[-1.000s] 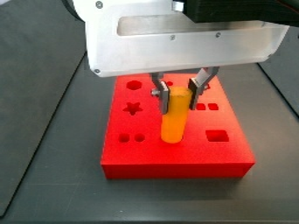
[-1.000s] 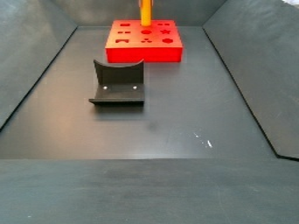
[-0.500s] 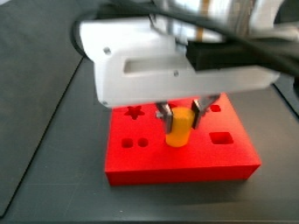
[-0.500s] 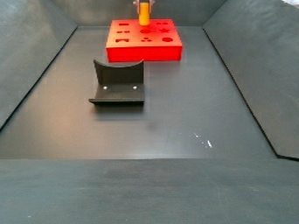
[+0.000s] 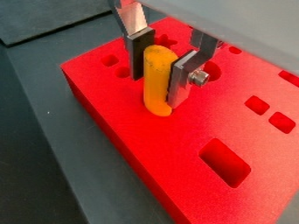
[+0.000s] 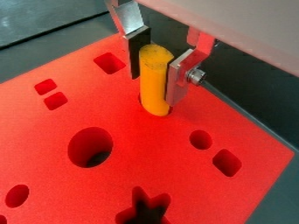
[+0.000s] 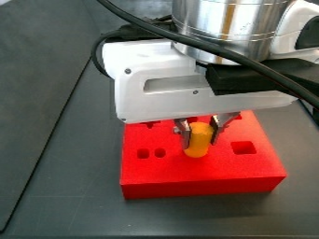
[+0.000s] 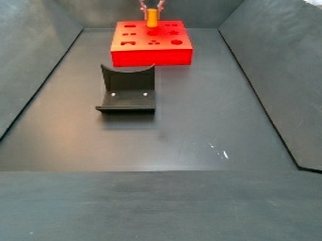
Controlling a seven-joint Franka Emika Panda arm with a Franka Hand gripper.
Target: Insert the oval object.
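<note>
Gripper (image 5: 163, 68) sits directly over the red block (image 5: 176, 149), fingers (image 6: 177, 77) clamped on the upper part of the oval object (image 5: 156, 80) w/ dark pads pressed to either side. In both wrist views the orange-yellow peg stands upright between the silver plates, and its lower end looks to have entered the block's top face at approx. the middle of one edge of the hole pattern. Same peg (image 6: 155, 80) seems to sink into the surface, w/ no gap visible beneath it, so the oval hole is judged to be the one it occupies.

Progress, as a judgement: pick-up and alignment are done, and insertion is partly done. Little of the peg shows above the block (image 7: 200, 168) in a side view, where only a short orange stub (image 7: 197, 140) appears under the big white gripper body (image 7: 187, 79). How deep it sits can't be told from these views. Left to do: press down to full depth, let go, and lift clear.

Around the peg, other holes sit empty: round hole (image 6: 90, 148), star cutout (image 6: 142, 206), small square pair (image 6: 52, 94), rectangular slot (image 5: 225, 164). Farther out, in a side view, the fixture (image 8: 127, 88) stands on the dark floor, well apart from the block (image 8: 153, 45) at the far end, w/ nothing resting in it.
</note>
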